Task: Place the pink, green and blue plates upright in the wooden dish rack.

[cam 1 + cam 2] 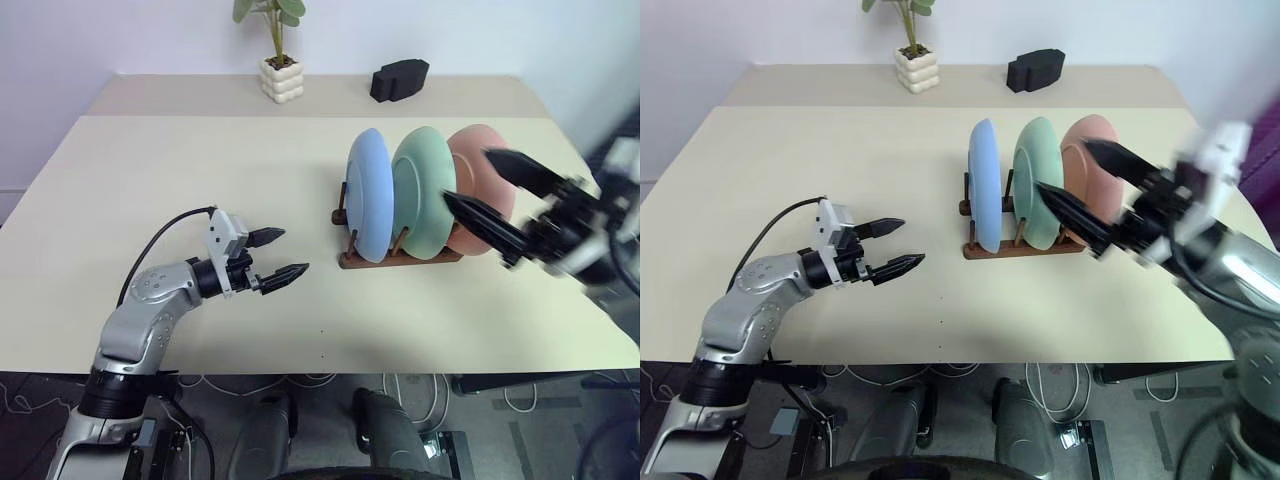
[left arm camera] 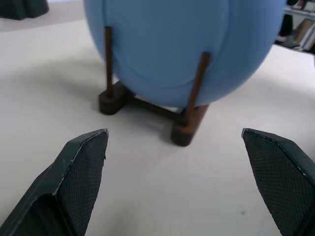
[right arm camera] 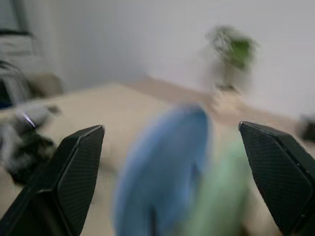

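**All three plates stand in the rack; both tools empty**

I see the rack (image 1: 400, 257) right of centre on the surface (image 1: 180, 170), its long axis running left to right. The blue plate (image 1: 371, 194), green plate (image 1: 424, 192) and pink plate (image 1: 482, 180) each stand upright between its pegs, blue at the left end and pink at the right. Judging from that, the task looks complete, and any coming move is only a clean retreat.

My left tool (image 1: 277, 255) hovers low over the surface, fingers apart and holding nothing. It points right toward the blue plate's face, with bare surface between. In the left wrist view the blue plate (image 2: 182, 49) sits just ahead between two pegs.

My right tool (image 1: 495, 203) is nearer. Its fingers are spread wide and empty, overlapping the pink and green plates from the head camera. It is blurred, so I cannot tell whether either finger touches a plate. I would draw it back to the right, away from the rims.

The right end of the rack's front bar shows just clear of this tool's fingers. The right wrist view is smeared too; the blue and green plates show there only as soft shapes.
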Action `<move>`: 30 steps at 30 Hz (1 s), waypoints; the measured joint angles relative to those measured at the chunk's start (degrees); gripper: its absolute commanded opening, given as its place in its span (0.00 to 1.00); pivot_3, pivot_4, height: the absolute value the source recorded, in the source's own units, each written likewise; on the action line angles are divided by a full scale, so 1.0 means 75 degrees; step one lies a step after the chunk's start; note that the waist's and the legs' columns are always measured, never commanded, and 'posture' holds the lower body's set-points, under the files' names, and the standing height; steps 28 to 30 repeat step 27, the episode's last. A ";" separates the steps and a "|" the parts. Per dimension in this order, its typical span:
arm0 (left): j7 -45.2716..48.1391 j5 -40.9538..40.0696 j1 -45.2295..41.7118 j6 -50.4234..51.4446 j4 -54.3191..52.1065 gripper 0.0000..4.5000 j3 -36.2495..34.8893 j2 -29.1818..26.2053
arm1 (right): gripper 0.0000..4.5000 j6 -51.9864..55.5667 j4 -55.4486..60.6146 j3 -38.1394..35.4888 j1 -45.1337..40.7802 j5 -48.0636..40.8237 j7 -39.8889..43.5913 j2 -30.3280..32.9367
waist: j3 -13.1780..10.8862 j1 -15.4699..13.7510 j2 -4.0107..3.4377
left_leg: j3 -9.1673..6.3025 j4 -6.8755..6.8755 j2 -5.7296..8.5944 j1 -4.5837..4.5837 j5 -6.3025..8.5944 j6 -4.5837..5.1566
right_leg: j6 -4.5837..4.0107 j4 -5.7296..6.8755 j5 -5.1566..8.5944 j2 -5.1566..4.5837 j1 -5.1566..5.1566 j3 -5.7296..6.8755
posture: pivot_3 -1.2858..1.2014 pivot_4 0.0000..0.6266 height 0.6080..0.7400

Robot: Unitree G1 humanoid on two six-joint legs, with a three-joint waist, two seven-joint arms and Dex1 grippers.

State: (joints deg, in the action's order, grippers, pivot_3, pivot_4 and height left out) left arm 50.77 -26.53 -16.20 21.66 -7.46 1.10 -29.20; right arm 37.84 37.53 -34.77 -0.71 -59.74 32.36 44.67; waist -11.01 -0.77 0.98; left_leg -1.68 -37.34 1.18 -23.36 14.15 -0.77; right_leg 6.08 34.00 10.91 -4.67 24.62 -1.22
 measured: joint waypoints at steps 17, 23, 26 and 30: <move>-0.0018 0.0718 0.0232 -0.0877 0.0858 1.00 0.0032 0.0092 | 0.99 -0.2545 -0.2227 0.0581 0.2268 0.3191 0.1455 -0.1216 | 0.0005 0.0023 -0.0008 | 0.0008 -0.0002 -0.0007 0.0012 0.0001 -0.0001 | -0.0008 0.0000 -0.0004 -0.0001 -0.0003 -0.0005 | 0.52 0.24 0.97; -0.0104 0.0757 0.0657 -0.0595 0.0401 1.00 0.0035 -0.0013 | 0.99 -0.2782 -0.2850 0.0843 0.2017 0.3463 0.1595 -0.1269 | 0.0005 0.0019 -0.0010 | 0.0007 -0.0005 -0.0007 0.0011 0.0001 -0.0001 | 0.0001 0.0001 0.0002 -0.0003 -0.0004 -0.0005 | 0.52 0.24 0.97; -0.0220 0.0746 0.0814 -0.0578 0.0223 1.00 0.0026 0.0013 | 0.99 -0.2782 -0.3041 0.1153 0.1751 0.3584 0.1624 -0.1287 | 0.0007 0.0021 -0.0015 | 0.0006 -0.0005 -0.0008 0.0014 0.0001 -0.0001 | 0.0001 0.0004 0.0002 -0.0002 -0.0004 -0.0005 | 0.52 0.24 0.97; -0.0277 0.0748 0.0858 -0.0578 0.0212 1.00 0.0027 0.0043 | 0.99 -0.2780 -0.3133 0.1183 0.1654 0.3589 0.1638 -0.1286 | 0.0008 0.0022 -0.0015 | 0.0007 -0.0005 -0.0007 0.0014 0.0001 -0.0001 | 0.0000 0.0004 0.0001 -0.0002 -0.0004 -0.0005 | 0.52 0.24 0.97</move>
